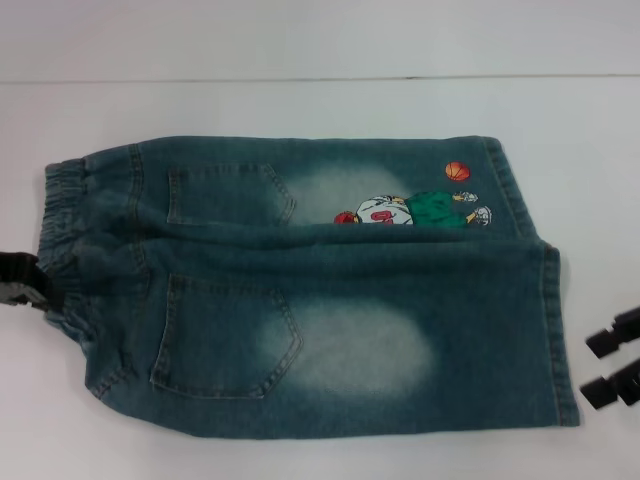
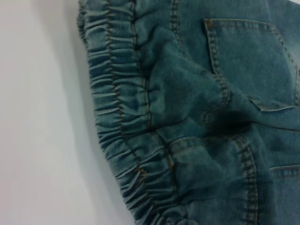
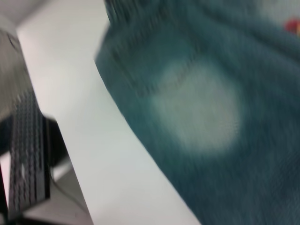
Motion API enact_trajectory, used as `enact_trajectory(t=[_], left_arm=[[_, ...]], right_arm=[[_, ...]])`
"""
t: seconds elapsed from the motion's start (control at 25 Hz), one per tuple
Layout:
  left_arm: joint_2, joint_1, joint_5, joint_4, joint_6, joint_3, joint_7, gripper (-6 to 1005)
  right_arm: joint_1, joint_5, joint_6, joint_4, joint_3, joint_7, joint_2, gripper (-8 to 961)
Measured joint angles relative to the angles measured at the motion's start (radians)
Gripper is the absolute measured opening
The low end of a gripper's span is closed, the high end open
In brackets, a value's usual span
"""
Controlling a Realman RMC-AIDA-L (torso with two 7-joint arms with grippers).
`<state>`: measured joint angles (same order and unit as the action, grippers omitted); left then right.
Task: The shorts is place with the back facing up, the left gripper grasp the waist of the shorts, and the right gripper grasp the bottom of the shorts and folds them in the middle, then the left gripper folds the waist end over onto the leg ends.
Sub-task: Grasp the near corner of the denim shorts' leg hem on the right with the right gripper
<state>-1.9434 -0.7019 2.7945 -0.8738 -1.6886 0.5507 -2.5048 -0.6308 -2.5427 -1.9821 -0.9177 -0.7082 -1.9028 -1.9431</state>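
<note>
The blue denim shorts [image 1: 330,300] lie flat on the white table, back pockets up, with the elastic waist [image 1: 65,200] at the left and the leg ends [image 1: 555,330] at the right. The near half overlaps the far half, and a cartoon print [image 1: 410,210] shows along the seam. My left gripper [image 1: 25,280] is at the table's left edge, touching the waistband. The left wrist view shows that gathered waistband [image 2: 122,117] close up. My right gripper [image 1: 603,366] stands open just right of the leg ends, holding nothing. A faded patch on the shorts [image 3: 201,108] shows in the middle of the right wrist view.
Bare white table [image 1: 300,110] lies beyond the shorts and to the right of them. The right wrist view shows the table's near edge [image 3: 93,154] and a black keyboard-like object [image 3: 28,154] below it, off the table.
</note>
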Motion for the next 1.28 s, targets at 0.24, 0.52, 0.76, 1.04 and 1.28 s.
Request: enact_trajectory(t=[0.24, 0.52, 0.76, 1.04, 1.28], left_arm=[[0.001, -0.010, -0.001, 0.000, -0.003, 0.000, 0.001, 38], [0.000, -0.015, -0.001, 0.005, -0.003, 0.000, 0.003, 38], [0.004, -0.017, -0.001, 0.005, -0.003, -0.001, 0.003, 38], [0.005, -0.019, -0.001, 0.005, -0.003, 0.000, 0.003, 39], [0.004, -0.019, -0.001, 0.004, -0.003, 0.000, 0.003, 39]], right_arm=[[-0.033, -0.121, 0.002, 0.014, -0.028, -0.005, -0.012, 939], [-0.056, -0.177, 0.045, 0.089, -0.096, -0.005, -0.019, 931], [-0.072, -0.198, 0.062, 0.118, -0.123, -0.010, -0.026, 924], [-0.083, -0.201, 0.081, 0.143, -0.167, -0.028, -0.031, 916], [-0.094, -0.203, 0.106, 0.165, -0.183, -0.038, -0.041, 909]])
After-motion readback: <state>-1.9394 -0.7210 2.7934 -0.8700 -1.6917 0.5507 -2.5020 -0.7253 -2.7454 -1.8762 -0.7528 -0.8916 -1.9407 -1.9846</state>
